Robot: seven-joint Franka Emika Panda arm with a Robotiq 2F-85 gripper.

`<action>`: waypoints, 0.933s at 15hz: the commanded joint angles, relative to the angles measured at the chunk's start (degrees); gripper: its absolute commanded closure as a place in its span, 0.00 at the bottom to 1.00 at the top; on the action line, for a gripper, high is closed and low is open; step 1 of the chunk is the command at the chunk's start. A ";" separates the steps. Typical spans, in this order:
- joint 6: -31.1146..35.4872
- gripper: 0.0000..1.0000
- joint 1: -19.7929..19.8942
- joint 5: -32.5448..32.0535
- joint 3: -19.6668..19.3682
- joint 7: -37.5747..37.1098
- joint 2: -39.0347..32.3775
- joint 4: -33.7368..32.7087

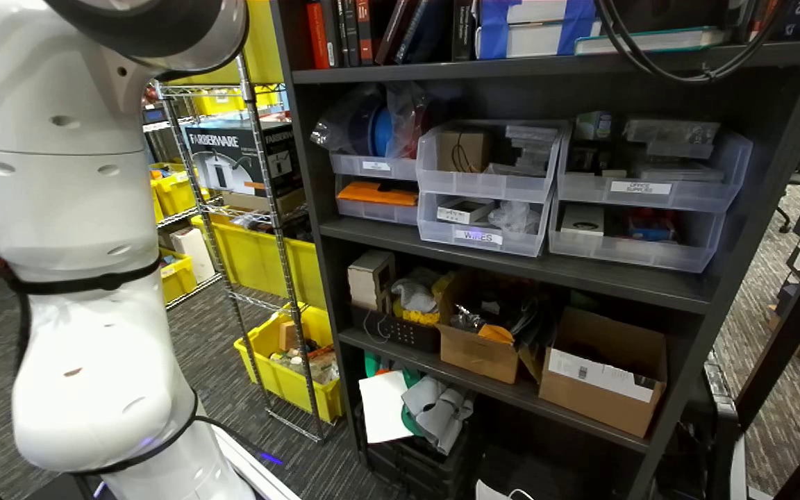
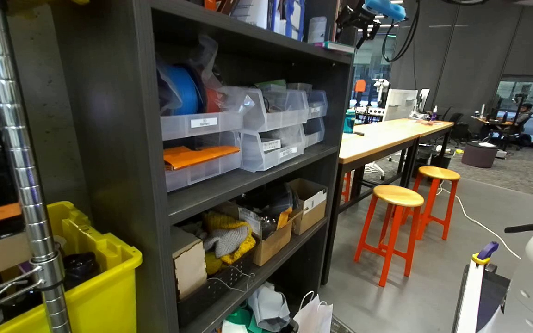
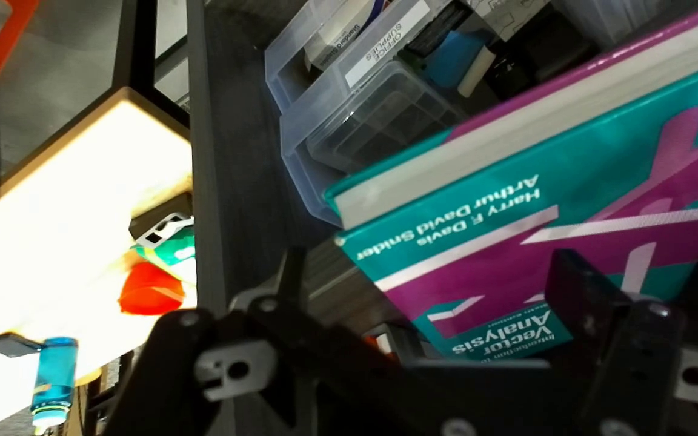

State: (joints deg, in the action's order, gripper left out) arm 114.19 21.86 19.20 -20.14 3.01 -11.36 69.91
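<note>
Six clear plastic bins (image 1: 485,186), one holding a bagged blue spool (image 1: 381,132), another an orange envelope (image 1: 378,194), gripper (image 3: 428,260) spread wide near a teal-and-purple book (image 3: 500,257)

The book (image 3: 531,236) lies on the shelf (image 1: 546,64) above the office supplies bin (image 1: 695,199).

Blown-out tabletop (image 3: 64,230) in wrist view.

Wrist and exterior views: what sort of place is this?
Probably an engineering or research lab, judging by the translucent plastic bin labelled "WIRES", the teal-and-purple vector analysis book and the white, rounded robot arm.
</note>
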 commanded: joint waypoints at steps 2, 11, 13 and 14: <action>-0.52 0.00 0.01 -0.02 -0.05 -0.17 0.49 0.66; -0.14 0.00 -0.28 0.53 0.26 -1.14 0.47 0.90; -0.15 0.00 -0.38 0.61 0.42 -1.47 0.53 0.71; -0.17 0.00 -0.44 0.59 0.49 -1.63 0.55 0.66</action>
State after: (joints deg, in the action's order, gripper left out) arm 114.27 21.72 19.40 -19.83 2.42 -11.63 70.47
